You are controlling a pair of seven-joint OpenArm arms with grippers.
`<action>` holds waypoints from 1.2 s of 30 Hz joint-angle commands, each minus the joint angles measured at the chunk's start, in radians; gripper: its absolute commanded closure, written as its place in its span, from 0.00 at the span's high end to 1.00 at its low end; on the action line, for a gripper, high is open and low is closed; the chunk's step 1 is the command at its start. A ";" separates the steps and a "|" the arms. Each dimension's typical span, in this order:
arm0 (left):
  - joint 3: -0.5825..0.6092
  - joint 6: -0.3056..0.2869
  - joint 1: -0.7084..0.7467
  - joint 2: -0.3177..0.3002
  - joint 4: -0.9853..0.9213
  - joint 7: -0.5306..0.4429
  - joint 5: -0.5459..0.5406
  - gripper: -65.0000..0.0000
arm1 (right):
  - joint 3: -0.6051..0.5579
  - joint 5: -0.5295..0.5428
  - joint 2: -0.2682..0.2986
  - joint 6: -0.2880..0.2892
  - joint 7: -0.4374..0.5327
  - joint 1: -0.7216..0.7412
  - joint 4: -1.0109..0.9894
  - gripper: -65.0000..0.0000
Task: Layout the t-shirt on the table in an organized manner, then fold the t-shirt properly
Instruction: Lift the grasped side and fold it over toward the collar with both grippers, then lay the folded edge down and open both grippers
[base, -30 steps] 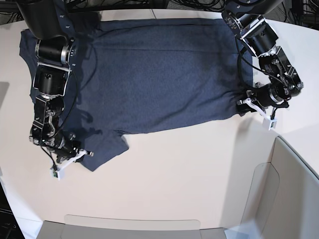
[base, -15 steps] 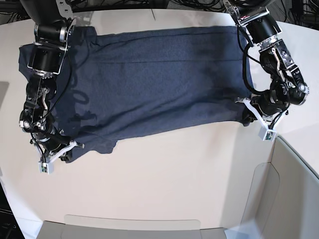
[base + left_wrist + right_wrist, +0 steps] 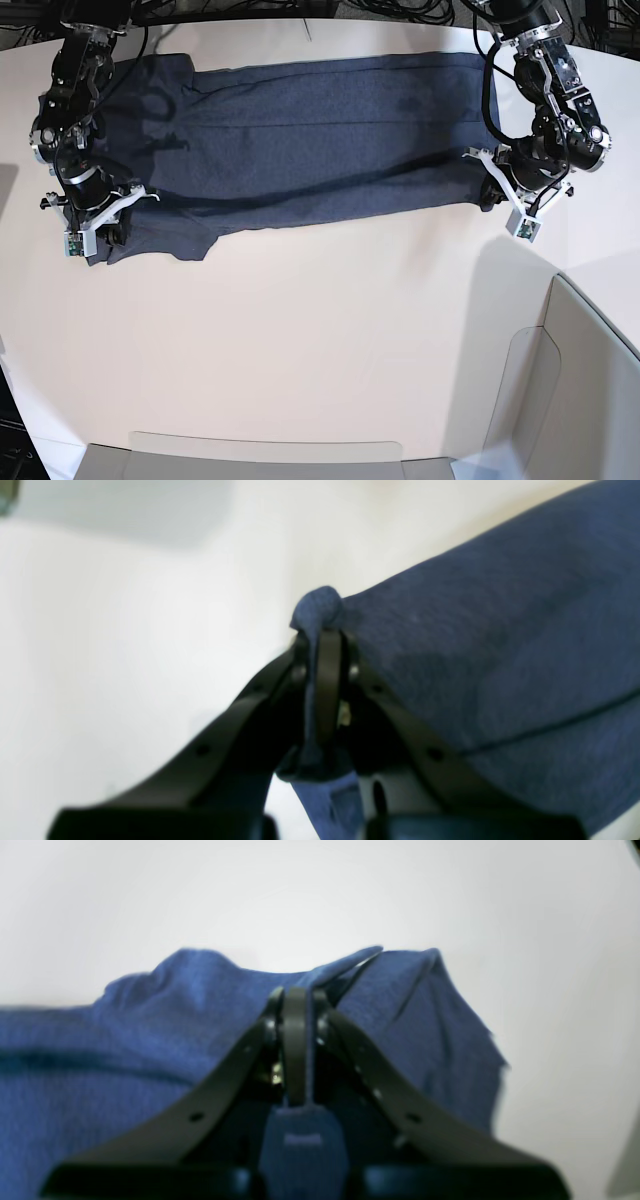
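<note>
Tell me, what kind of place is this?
Probably a robotics lab or test bench, not a home. Two black robot arms pinch a dark t-shirt on a bare off-white table, cables bunch along the far edge, and grey panels fence the near corner.

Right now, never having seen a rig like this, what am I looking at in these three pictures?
A two-armed robot at a pale table. The base view looks down from above; the other two views come from cameras on each wrist, looking along the black fingers. A dark blue-grey t-shirt lies stretched across the table. The left gripper, on the overhead picture's right, is shut on the t-shirt's edge; close up, cloth bunches between its jaws. The right gripper, opposite, pinches the other end.
</note>
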 commanded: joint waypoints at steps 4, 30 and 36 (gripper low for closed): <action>-0.002 -0.002 0.019 -0.013 0.017 -0.017 -0.005 0.00 | 0.024 0.013 0.011 0.001 0.031 -0.056 0.065 0.00; -0.002 0.001 0.056 -0.032 0.011 -0.017 -0.002 0.00 | 0.024 0.019 0.010 0.001 -0.127 -0.203 0.009 0.00; -0.011 0.003 0.056 -0.040 0.014 -0.017 -0.002 0.00 | 0.070 0.020 0.010 0.003 -0.127 -0.211 0.035 0.00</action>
